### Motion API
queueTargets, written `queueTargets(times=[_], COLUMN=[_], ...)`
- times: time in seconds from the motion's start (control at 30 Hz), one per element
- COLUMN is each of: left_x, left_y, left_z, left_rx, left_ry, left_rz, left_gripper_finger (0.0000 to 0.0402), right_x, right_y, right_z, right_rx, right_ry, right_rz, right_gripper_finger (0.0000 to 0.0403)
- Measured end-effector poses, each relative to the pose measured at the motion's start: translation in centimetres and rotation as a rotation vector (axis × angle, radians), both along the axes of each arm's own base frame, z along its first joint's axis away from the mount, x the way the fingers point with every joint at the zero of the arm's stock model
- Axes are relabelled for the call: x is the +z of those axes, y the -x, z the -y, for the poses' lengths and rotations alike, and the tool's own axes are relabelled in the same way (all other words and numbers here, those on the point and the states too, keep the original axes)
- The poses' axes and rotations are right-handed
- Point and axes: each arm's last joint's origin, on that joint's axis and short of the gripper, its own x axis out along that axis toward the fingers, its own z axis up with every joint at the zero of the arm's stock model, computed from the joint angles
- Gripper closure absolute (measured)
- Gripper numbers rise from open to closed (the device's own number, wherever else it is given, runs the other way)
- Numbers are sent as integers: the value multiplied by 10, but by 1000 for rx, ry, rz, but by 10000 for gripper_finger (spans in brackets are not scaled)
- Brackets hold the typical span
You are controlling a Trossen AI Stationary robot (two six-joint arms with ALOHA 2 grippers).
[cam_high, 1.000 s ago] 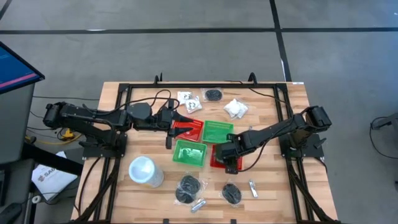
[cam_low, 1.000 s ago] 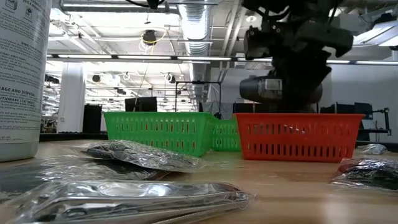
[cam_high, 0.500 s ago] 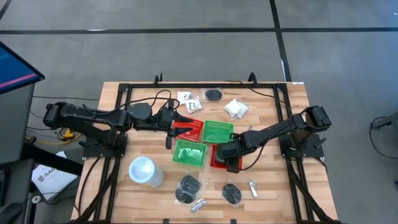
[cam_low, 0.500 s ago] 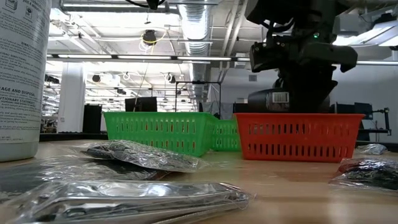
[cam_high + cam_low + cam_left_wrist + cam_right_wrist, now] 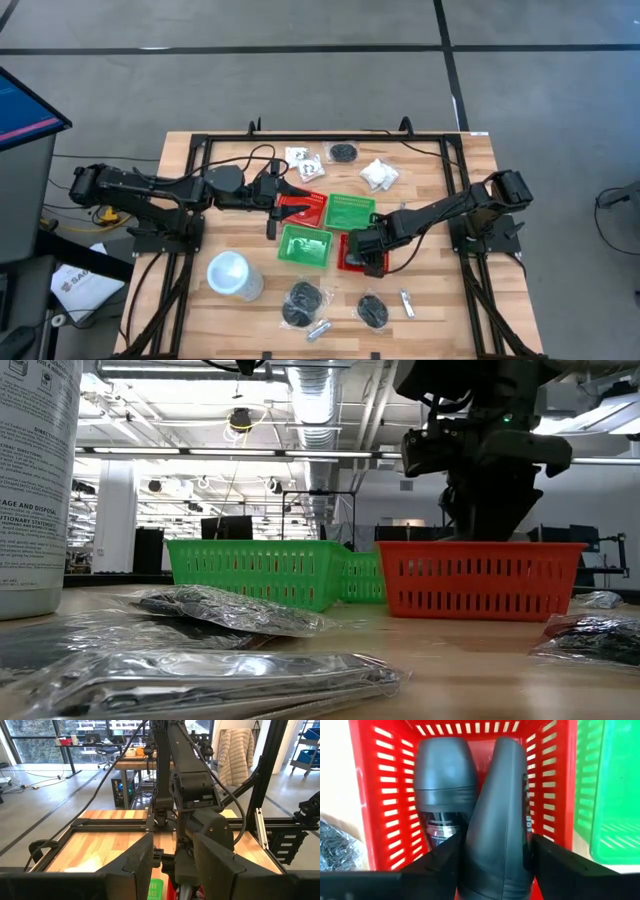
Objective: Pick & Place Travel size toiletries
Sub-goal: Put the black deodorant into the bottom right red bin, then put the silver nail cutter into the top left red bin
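Observation:
My right gripper (image 5: 366,250) (image 5: 497,852) reaches down into the near red basket (image 5: 346,262), shut on a dark grey bottle (image 5: 497,805). A second dark grey capped bottle (image 5: 445,775) lies in that basket beside it. My left gripper (image 5: 285,200) (image 5: 172,856) is open and hovers at the far red basket (image 5: 308,208). White crinkly packets (image 5: 378,175) (image 5: 305,165) and a black bundle (image 5: 343,152) lie near the table's far edge. More black bundles (image 5: 303,300) (image 5: 373,311) and silvery tubes (image 5: 318,328) (image 5: 407,300) lie near its near edge. My right gripper pinches the dark grey bottle by its two sides (image 5: 482,845), one finger on each. The fingers (image 5: 437,870) come from above, pointing down into the near red basket, and lie across the bottle. Its far end points at the basket's side wall; whether it rests on the floor is hidden.
Two green baskets (image 5: 350,211) (image 5: 305,245) stand between the red ones. A large white cup (image 5: 232,272) stands near the table's near left. A black frame (image 5: 330,135) runs around the work area. In the low view the wrapped bundles (image 5: 220,610) lie in front of the baskets.
My right gripper has moved down into the near red basket with the dark bottle. In the low view the bottle stood above the basket's rim a second ago and is now hidden behind its wall. My left arm has kept still.

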Motion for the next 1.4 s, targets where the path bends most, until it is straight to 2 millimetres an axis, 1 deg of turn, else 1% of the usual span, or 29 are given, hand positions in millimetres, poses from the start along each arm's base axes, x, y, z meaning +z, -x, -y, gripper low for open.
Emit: queueTargets(times=[0.07,0.13,0.3,0.37,0.43,0.6,0.77,0.87,1.03,1.17,1.3,1.4], left_x=[0,0,0,0,0,0,-1,-1,-1,-1,-2,-2], left_y=[0,0,0,0,0,0,0,0,0,0,0,0], left_z=[0,0,0,0,0,0,0,0,0,0,0,0], left_rx=[0,0,0,0,0,0,0,0,0,0,0,0], left_ry=[0,0,0,0,0,0,0,0,0,-1,-1,-1], left_rz=[0,-1,-2,-3,-4,-5,-7,-7,-7,-8,-9,-10], left_gripper_finger=[271,271,271,271,271,271,271,271,271,271,271,271], right_x=[1,4,16,20,21,22,21,24,42,59,69,73], right_y=[1,1,-1,-3,-4,-1,5,11,18,31,40,45], right_z=[0,0,2,1,1,2,4,5,9,15,22,29], right_rx=[1,1,-6,-7,-8,-8,-34,-36,-43,-79,-123,-149], right_ry=[1,5,16,15,16,23,44,60,57,88,89,107], right_rz=[-9,-37,-62,-55,-52,-80,-144,-173,-130,-105,-109,-126], right_gripper_finger=[219,216,168,158,158,178,209,229,260,278,284,282])
